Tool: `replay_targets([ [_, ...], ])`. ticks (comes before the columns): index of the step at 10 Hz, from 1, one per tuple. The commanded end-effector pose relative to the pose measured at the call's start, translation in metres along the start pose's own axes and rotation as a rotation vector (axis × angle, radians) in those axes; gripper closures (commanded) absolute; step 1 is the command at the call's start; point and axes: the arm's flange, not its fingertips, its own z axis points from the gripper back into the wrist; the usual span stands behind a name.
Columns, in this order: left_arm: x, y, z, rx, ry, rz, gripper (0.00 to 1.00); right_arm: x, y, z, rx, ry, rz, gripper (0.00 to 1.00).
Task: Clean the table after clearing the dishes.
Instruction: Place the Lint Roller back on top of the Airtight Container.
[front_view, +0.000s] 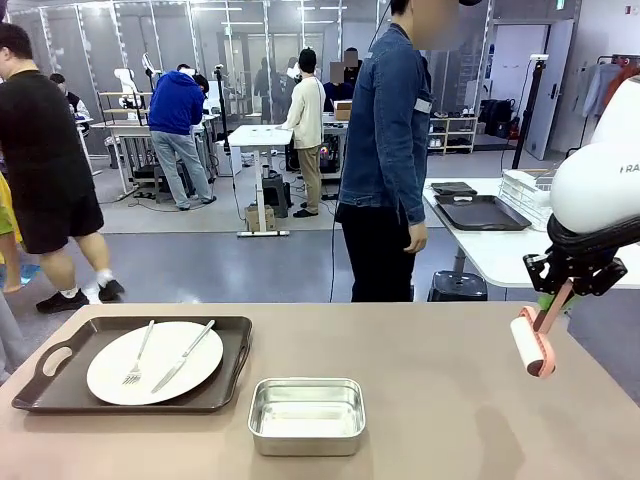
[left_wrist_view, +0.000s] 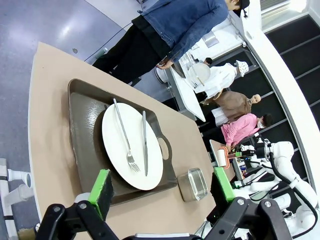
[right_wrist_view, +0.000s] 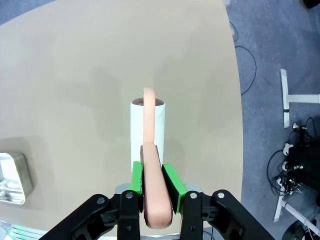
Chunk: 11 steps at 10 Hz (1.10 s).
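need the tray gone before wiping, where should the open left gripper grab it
Best take the tray by the cut-out handle at its left end, coming down on the robot's left side: the slot should let one finger through around the rim, clear of the plate and steel pan.

My table, with two things set on it.

The table before me is a wide taupe-brown matte top with rounded corners. A dark brown rectangular tray with cut-out handles lies flat toward its far left corner, long sides running along the far edge. A small rectangular steel pan sits just beside the tray's near right corner, not touching it, closer to my edge and about midway along it.
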Motion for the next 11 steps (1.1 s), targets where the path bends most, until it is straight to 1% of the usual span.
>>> replay_targets([
  [1,0.0,0.0,0.003,-0.012,-0.004,-0.016,0.0,0.004,0.029,0.022,0.1,-0.034,0.145,0.77],
  [2,0.0,0.0,0.003,-0.012,-0.004,-0.016,0.0,0.004,0.067,0.037,0.184,-0.024,0.374,0.77],
  [3,0.0,0.0,0.003,-0.012,-0.004,-0.016,0.0,0.003,0.101,0.046,0.186,-0.02,0.504,0.77],
  [4,0.0,0.0,0.003,-0.012,-0.004,-0.016,0.0,0.0,0.135,0.058,0.177,-0.055,0.671,0.77],
  [5,0.0,0.0,0.003,-0.012,-0.004,-0.016,0.0,-0.001,0.171,0.065,0.172,-0.045,0.802,0.77],
  [6,0.0,0.0,0.003,-0.012,-0.004,-0.016,0.0,-0.005,0.207,0.072,0.161,-0.061,0.935,0.77],
  [7,0.0,0.0,0.003,-0.012,-0.004,-0.016,0.0,-0.008,0.244,0.077,0.144,-0.093,1.117,0.77],
  [9,0.0,0.0,0.003,-0.012,-0.004,-0.016,0.0,-0.016,0.307,0.074,0.093,-0.047,1.347,0.77],
  [10,0.0,0.0,0.003,-0.012,-0.004,-0.016,0.0,-0.024,0.334,0.072,0.106,-0.013,1.426,0.77],
  [11,0.0,0.0,0.003,-0.012,-0.004,-0.016,0.0,-0.036,0.361,0.067,0.119,-0.024,1.492,0.77],
])
